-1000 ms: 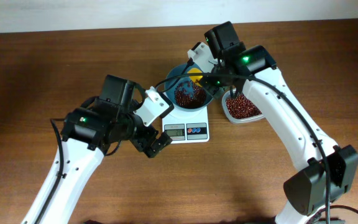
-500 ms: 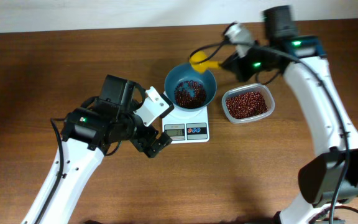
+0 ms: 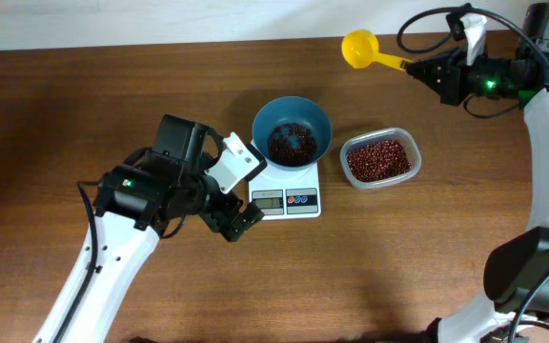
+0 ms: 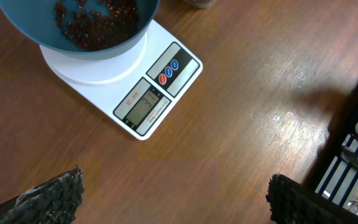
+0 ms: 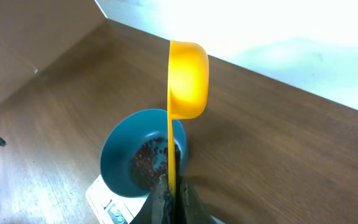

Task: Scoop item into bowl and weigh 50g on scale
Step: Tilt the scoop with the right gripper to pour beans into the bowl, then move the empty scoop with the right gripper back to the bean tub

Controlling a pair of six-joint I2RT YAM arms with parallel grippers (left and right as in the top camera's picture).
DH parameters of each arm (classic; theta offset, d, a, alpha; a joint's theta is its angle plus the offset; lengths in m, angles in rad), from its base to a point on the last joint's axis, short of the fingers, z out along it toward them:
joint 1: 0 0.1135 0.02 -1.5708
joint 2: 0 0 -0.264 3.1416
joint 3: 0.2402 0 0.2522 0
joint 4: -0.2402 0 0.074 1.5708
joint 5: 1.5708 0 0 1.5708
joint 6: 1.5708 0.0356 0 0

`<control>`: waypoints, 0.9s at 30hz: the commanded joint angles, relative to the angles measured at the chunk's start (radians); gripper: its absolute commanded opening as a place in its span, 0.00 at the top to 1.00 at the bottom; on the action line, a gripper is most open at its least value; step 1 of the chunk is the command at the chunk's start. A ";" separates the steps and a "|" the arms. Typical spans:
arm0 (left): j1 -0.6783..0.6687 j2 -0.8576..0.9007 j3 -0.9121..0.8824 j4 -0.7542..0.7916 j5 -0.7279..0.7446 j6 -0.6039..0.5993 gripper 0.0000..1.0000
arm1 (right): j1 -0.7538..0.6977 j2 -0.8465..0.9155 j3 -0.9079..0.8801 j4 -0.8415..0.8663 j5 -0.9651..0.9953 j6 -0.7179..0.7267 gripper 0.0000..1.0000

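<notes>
**Inspection: one bowl on one scale, scoop held aloft, two lots of beans**

Count of items on the tabletop: one bowl, one scale, one clear container. One scoop is off the surface. Two arms, each with one end effector.

Containers and contents:
- The teal bowl stands upright on the white scale's round platform. It holds a shallow layer of dark red-brown beans across its bottom, with blue showing around them.
- The clear container, rounded-rectangular, stands on the tabletop just right of the scale and apart from it. It is filled with the same beans across its whole floor.

The scale sits at the centre, front edge toward the arms' bases. One grey display, one red button and two blue buttons face up. The reading is too small to make out.

End effectors:
- Left end effector: jaws spread wide, holding nothing, positioned above the tabletop just left of the scale's front edge. In the left wrist view both fingers frame bare wood.
- Right end effector: clamped tight on the handle of the yellow scoop, whose cup is above the tabletop behind the bowl and container, well apart from both.
</notes>
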State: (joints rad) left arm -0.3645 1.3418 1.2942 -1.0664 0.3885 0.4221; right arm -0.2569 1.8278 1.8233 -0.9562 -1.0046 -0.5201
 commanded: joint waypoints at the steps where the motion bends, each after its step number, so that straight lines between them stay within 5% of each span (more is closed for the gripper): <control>1: -0.002 -0.002 0.014 -0.002 0.013 -0.010 0.01 | -0.018 -0.049 0.029 -0.040 0.113 0.063 0.96; 6: -0.002 -0.002 0.014 -0.002 0.013 -0.010 0.01 | -0.019 -0.065 0.029 -0.060 0.141 0.209 0.96; 15: -0.002 -0.002 0.014 -0.002 0.013 -0.010 0.01 | 0.026 -0.099 0.029 -0.050 0.538 0.707 0.96; 27: -0.002 -0.002 0.014 -0.002 0.013 -0.010 0.01 | 0.197 -0.099 0.029 -0.194 0.788 0.838 0.96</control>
State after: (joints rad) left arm -0.3645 1.3418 1.2942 -1.0660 0.3882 0.4221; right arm -0.1181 1.7550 1.8290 -1.0935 -0.3237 0.2920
